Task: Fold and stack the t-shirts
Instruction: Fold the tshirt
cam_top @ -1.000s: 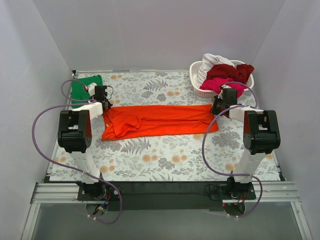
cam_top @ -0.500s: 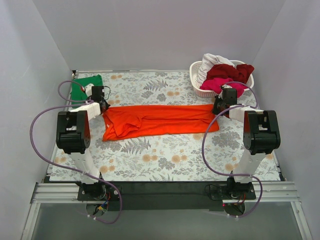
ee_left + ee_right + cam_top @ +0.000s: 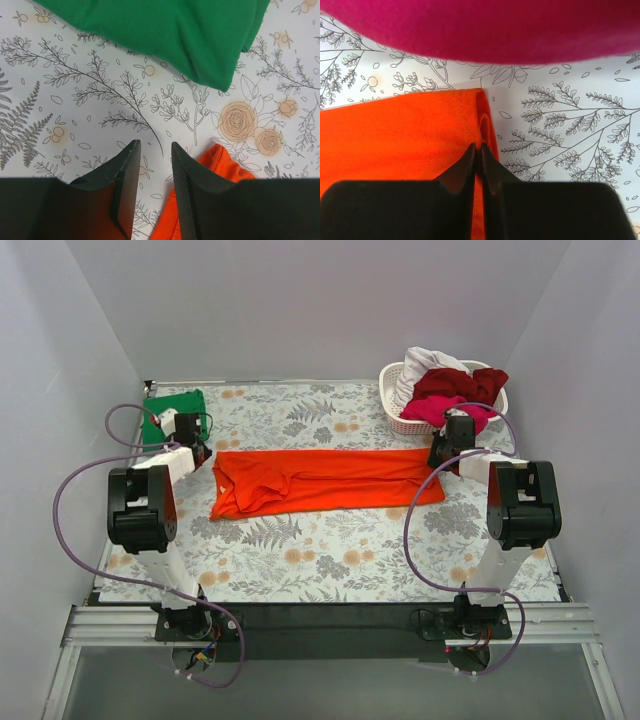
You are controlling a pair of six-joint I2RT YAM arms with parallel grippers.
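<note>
The bright orange-red t-shirt [image 3: 330, 480] lies folded into a long strip across the middle of the table. My right gripper [image 3: 441, 456] is shut on its right end; the right wrist view shows the jaws [image 3: 479, 147] pinching the hem of the orange cloth [image 3: 395, 135]. My left gripper [image 3: 199, 448] is open and empty just off the shirt's left end, and the orange corner [image 3: 220, 160] lies beside its right finger [image 3: 187, 185]. The folded green t-shirt [image 3: 170, 415] lies at the far left, also in the left wrist view [image 3: 165, 30].
A white lattice basket [image 3: 400, 422] at the back right holds white [image 3: 425, 365], dark red [image 3: 462, 385] and magenta [image 3: 447, 410] shirts. The magenta cloth [image 3: 485, 25] hangs just beyond my right gripper. Grey walls enclose the flowered table [image 3: 330, 550].
The orange shirt has slid a little to the right with my right gripper. My left gripper has moved left, away from the shirt's left end toward the green shirt.
</note>
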